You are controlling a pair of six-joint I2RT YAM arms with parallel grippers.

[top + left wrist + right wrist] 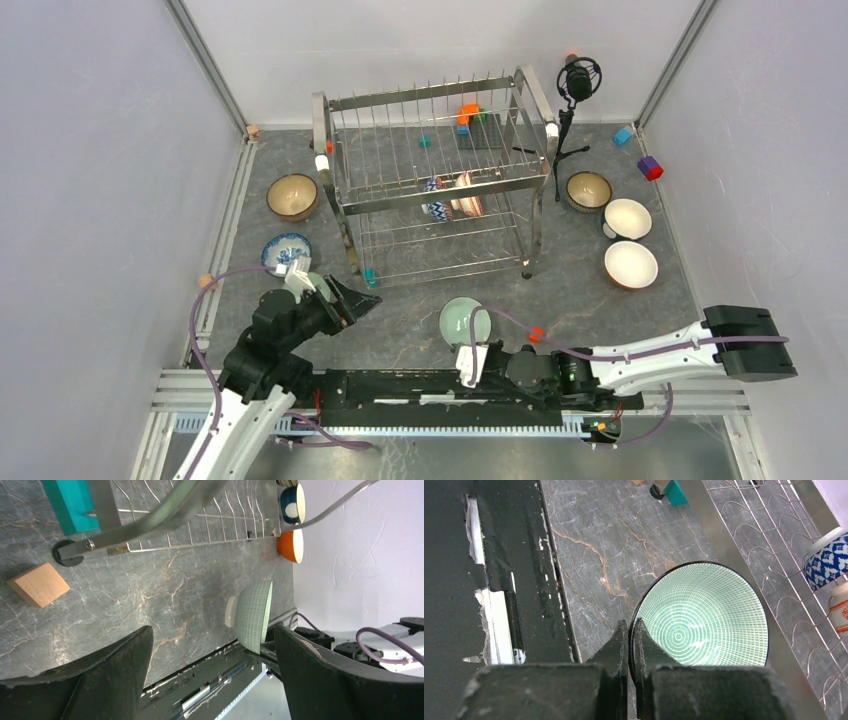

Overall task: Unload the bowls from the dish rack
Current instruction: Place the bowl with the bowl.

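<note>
Over on the left, a brown bowl [292, 196] and a blue-and-white bowl [285, 250] are sitting out on the table [600, 310], so I'd say we're around halfway through. The left gripper [212, 640] hangs low just off the rack's front-left foot with its fingers spread wide and nothing in them. The dish rack [388, 199] is in the middle and has two bowls standing on edge in the lower tier, a blue patterned bowl [435, 203] and a red-and-white bowl [468, 196] right beside it. In front of the rack, near the table's front edge, the right gripper [631, 630] has its fingers nearly closed, pinching the near rim of the green bowl [704, 615]. That bowl is upright, though I can't tell if the foot is touching the table or not. Far right there's a second brown bowl [589, 190], a navy bowl [627, 218] and an orange bowl [631, 264], all out on the table. So this looks like the step of handing the green one to the left gripper. Next the left gripper needs to close on the bowl so the right one can open, lift straight off the rim without tipping it, then reach into the lower tier for one of those last two.
</note>
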